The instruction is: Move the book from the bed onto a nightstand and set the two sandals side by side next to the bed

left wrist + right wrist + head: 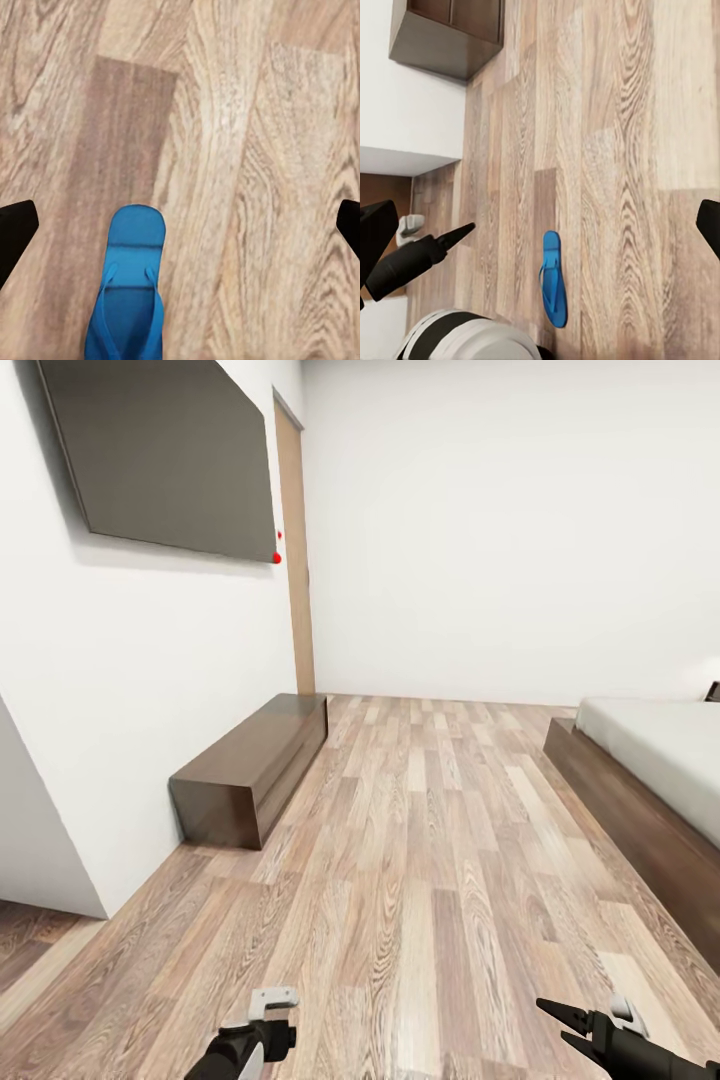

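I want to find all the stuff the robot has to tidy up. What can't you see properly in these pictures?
- The sandal: left wrist view, toe end cut off by the picture edge. I can make out just one sandal here.
- The bed: head view, only a corner of it; the picture edge cuts off the rest, so what lies on it cannot be told.
- Something dark behind the bed: head view, too little showing to name.
- The left gripper: head view, fingers not visible.

A bright blue sandal [129, 292] lies flat on the grey-brown wood-plank floor, strap side up, its length running along the planks; in the right wrist view the same sandal [553, 278] lies alone on open floor; the bed [655, 765], off-white mattress on a dark brown frame, stands at the room's right side.
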### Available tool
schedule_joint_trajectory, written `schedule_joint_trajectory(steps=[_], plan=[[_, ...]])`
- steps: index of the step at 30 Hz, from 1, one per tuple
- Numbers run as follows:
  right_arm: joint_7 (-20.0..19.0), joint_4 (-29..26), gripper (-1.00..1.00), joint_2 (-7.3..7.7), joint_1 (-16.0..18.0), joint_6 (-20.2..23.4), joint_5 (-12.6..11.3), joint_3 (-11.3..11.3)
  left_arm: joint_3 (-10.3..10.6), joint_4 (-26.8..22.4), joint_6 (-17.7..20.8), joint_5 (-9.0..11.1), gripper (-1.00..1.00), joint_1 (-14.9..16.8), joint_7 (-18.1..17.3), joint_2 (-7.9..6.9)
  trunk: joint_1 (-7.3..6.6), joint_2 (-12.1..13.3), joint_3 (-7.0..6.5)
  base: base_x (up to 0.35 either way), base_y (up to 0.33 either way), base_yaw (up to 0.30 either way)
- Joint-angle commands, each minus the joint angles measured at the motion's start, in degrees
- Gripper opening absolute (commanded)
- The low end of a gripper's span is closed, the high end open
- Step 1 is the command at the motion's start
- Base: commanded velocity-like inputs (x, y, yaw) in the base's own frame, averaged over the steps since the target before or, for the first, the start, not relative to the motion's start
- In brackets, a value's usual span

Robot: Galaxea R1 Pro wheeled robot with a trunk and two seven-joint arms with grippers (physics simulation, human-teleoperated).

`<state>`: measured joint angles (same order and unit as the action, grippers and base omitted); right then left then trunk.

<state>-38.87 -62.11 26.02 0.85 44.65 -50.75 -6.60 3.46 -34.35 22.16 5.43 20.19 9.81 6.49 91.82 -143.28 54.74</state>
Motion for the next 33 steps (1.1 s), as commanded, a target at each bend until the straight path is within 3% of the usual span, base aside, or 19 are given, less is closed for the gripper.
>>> schedule_joint_trajectory(steps=[1, 33], plan=[[-0.1, 0.0, 1.0, 0.0, 0.0, 0.4, -0.1, -0.1, 0.4, -0.1, 0.0, 0.6, 1.0, 0.0, 0.5, -0.07, 0.01, 0.0, 0.29, 0.0, 0.0, 0.0], [-0.1, 0.0, 1.0, 0.0, 0.0, 0.4, -0.1, -0.1, 0.5, 0.3, -0.5, 0.6, 1.0, 0.1, 0.6, -0.6, 0.84, -0.5, 7.38, 0.0, 0.0, 0.0]])
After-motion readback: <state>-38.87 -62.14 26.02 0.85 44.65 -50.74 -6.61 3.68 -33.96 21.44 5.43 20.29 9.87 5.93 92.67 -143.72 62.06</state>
